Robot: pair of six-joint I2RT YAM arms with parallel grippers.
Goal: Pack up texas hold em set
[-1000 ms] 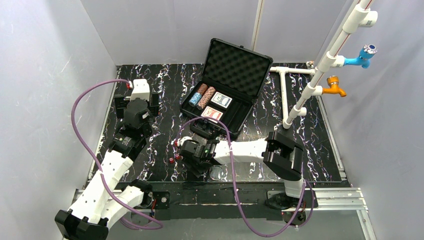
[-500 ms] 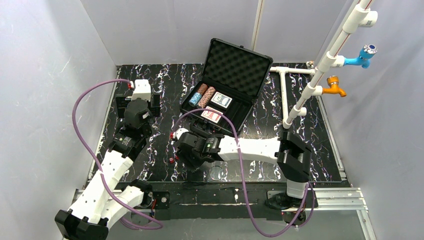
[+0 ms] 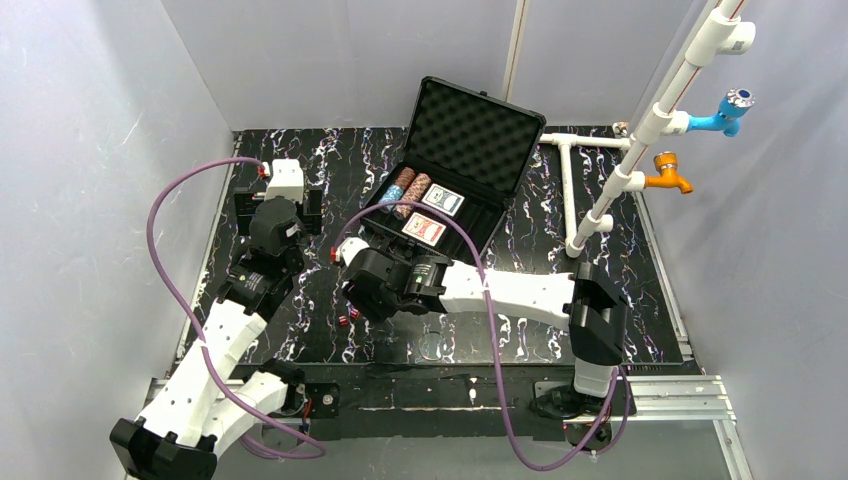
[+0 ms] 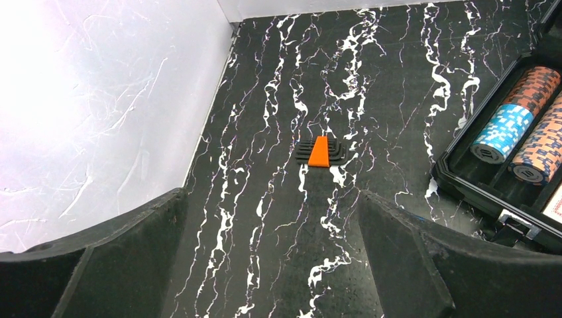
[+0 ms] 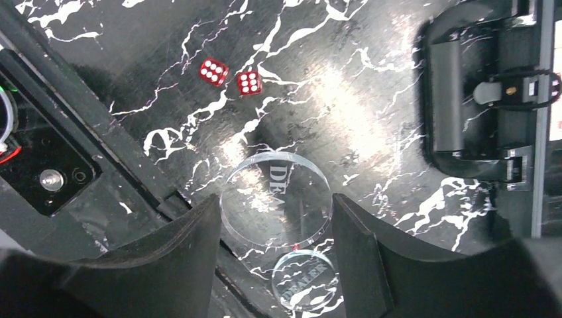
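- step in hand, as i judge it: carrying the clear dealer button (image 5: 275, 189) to the case (image 3: 475, 135). the right gripper (image 5: 277, 207) has its fingers pressed against the button's rim on two opposite sides, so it is pinching that disc. it sits just off the case's handle side.
- to do it well, keep the squeeze steady, since a smooth clear rim would likely slip. rise enough to clear the handle (image 5: 457, 99) and the front wall, then travel over the tray. set it down low and flat before letting go, so it cannot roll or bounce onto the card decks (image 3: 443, 200).
- the bare stretch of tray past the decks, away from the chip stacks (image 4: 513, 122), looks like the free spot. i cannot tell its dividers.
- the button is round, so it has no long axis. its flat face is turned toward the wrist camera and its lettering runs along the fingers.
- the case's long axis runs across the top view, slightly skewed. its lid stands open and leans away from the handle side, foam facing the arms.
- not yet packed: a second dealer button (image 5: 305, 283) and two red dice (image 5: 213, 71), on the table off the handle side of the case.
- the left gripper (image 4: 272, 199) is spread wide with nothing between its fingers, off the chip end of the case. an orange hex key set (image 4: 321, 152) lies off that end too, well apart.
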